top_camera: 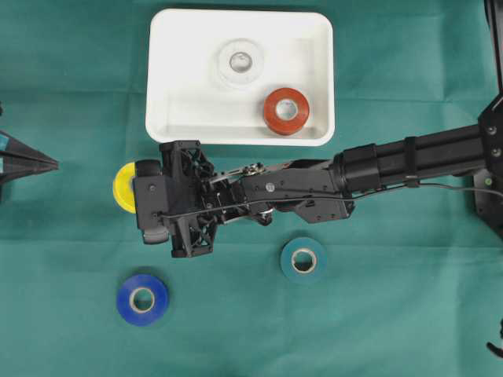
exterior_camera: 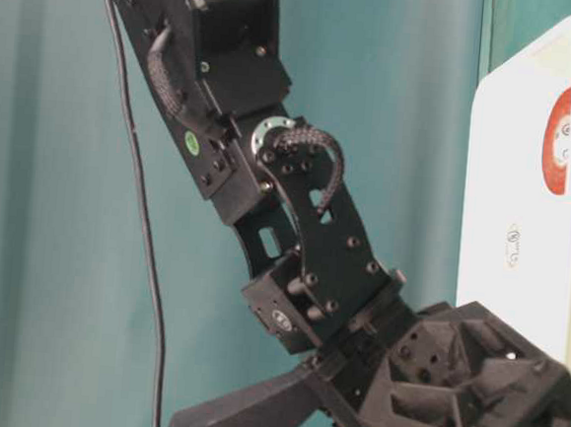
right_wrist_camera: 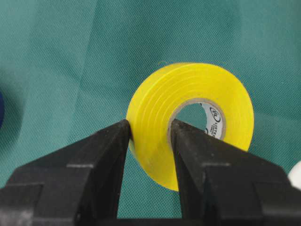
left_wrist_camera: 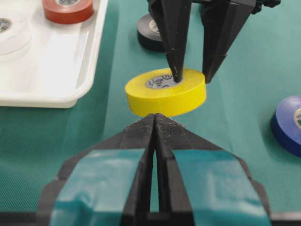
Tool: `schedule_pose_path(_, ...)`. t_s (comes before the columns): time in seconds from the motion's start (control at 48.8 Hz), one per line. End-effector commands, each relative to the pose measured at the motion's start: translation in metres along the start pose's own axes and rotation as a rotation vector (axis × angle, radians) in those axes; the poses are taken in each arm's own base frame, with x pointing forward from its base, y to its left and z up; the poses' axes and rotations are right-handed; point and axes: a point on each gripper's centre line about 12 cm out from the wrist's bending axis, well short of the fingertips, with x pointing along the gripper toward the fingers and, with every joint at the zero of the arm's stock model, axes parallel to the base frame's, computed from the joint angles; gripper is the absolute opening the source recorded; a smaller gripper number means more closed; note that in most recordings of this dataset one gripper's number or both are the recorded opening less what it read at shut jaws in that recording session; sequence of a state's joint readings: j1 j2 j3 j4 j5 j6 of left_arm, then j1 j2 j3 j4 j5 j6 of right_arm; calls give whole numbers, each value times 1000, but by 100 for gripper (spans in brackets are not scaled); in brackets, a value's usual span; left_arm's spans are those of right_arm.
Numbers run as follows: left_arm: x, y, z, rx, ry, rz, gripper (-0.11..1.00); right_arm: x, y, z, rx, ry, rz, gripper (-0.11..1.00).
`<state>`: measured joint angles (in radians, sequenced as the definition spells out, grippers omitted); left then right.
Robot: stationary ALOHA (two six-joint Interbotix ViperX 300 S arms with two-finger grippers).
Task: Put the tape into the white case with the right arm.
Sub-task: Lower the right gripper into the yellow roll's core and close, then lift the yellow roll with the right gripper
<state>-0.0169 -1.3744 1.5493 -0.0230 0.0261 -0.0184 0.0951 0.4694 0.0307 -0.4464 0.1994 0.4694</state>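
Close view along a green table (left_wrist_camera: 56, 141). The left hand (left_wrist_camera: 154, 123), black with teal-blue marks, fills the foreground, its fingers pressed together. Just beyond it, the right hand (left_wrist_camera: 190, 77) pinches a yellow tape roll (left_wrist_camera: 165, 92), one finger in the core. A white case (left_wrist_camera: 70, 89) at upper left holds red tape (left_wrist_camera: 68, 9). Black tape (left_wrist_camera: 149, 33) lies behind, blue tape (left_wrist_camera: 288, 123) at right.

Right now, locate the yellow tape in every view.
Overhead: yellow tape at left, mostly under the right gripper.
Table-level: not in view.
Left wrist: centre, one finger in its core.
Right wrist: centre, pinched.
Shared landmark: the white case.
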Motion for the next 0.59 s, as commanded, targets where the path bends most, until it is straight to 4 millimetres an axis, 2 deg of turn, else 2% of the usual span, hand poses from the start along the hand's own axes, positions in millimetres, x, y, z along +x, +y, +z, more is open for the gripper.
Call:
schedule_pose_path(0.0, 0, 0, 5, 0, -14, 1, 0, -21, -1, 31, 3, -79, 3, 2)
schedule_pose_path(0.185, 0, 0, 5, 0, -15, 1, 0, -22, -3, 34, 1, -87, 0, 2)
schedule_pose_path(0.574, 0, 0, 5, 0, -15, 1, 0, -24, -38, 49, -19, -122, -64, 2)
